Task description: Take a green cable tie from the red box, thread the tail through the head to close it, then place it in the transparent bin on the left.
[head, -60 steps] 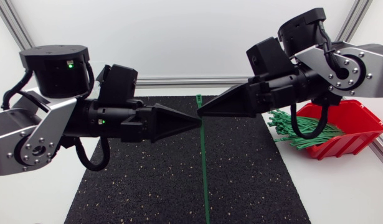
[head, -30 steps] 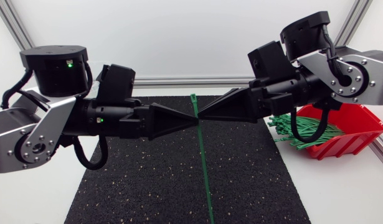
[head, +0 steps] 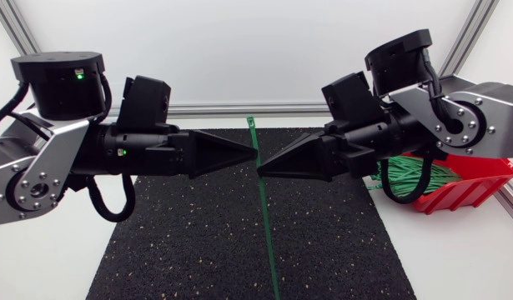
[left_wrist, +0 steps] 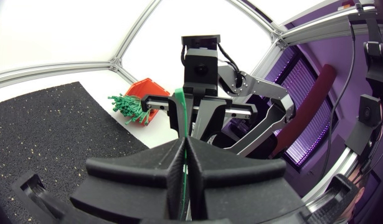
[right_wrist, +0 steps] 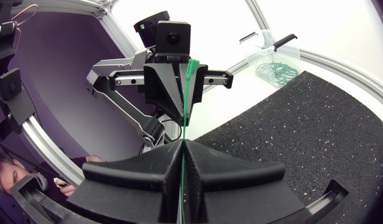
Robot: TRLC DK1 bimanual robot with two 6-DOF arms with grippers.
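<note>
Green cable tie (head: 264,217) location: clear of the red box (head: 469,187), suspended upright over the black mat (head: 181,242) at the centre of the worktop, straight along its full length and not looped.

Left end effector (head: 253,157): fingers pressed together on the strap, near its upper part. Right end effector (head: 260,172): fingers likewise pinching the strap, tip just below the left tip and almost touching it. Both wrist views confirm a thin green strip clamped between each pair of wedge fingers.

The long lower portion hangs free towards the near edge of the mat. The short upper end rises above both tips; it looks slightly thicker and is probably the head, though this is not certain.

Step in hand: extraction is complete; threading is not yet begun. The spare ties (head: 406,177) lie in the red box.

Next move, as judged: one end effector holds close to the head. The other regrips nearer the tail, bends the strap round, and aligns the tail tip squarely with the head slot. The two grips are very close, so separation is needed first.

The transparent bin (right_wrist: 266,55) holds closed ties and stands well apart.
</note>
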